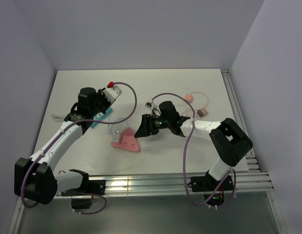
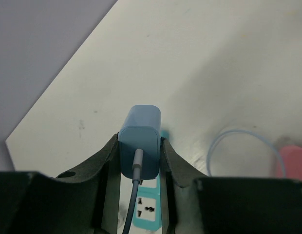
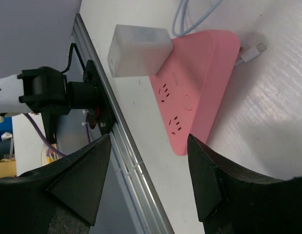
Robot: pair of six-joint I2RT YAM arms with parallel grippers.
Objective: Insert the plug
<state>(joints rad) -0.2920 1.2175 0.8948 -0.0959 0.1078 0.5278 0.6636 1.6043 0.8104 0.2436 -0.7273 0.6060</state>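
Closest to the left wrist lens, the left gripper [image 2: 139, 155] has its dark fingers [image 2: 108, 163] pinching a blue plug [image 2: 140, 129] by its two flat sides, with the grey cable [image 2: 133, 195] running back out of the gap toward the camera; directly beneath the fingertips, partly hidden by the plug, lies a teal power strip [image 2: 150, 210], one socket face showing between the fingers; the prongs point away from the lens, still well clear of the strip. On the other wrist, the right gripper [image 3: 148, 146] has its fingers [image 3: 85, 183] spread wide with nothing between them; just beyond the tips lies a pink power strip [image 3: 199, 90], with a white adapter [image 3: 140, 50] sitting at its far corner and a loose white cable end [image 3: 253, 50] beside its far edge. I judge the step in hand to be transport; the plug is gripped and moving high above the table, not yet seated. The next move calls for carrying the plug over toward the pink strip; the light strip may slide, so the free right gripper could brace it.
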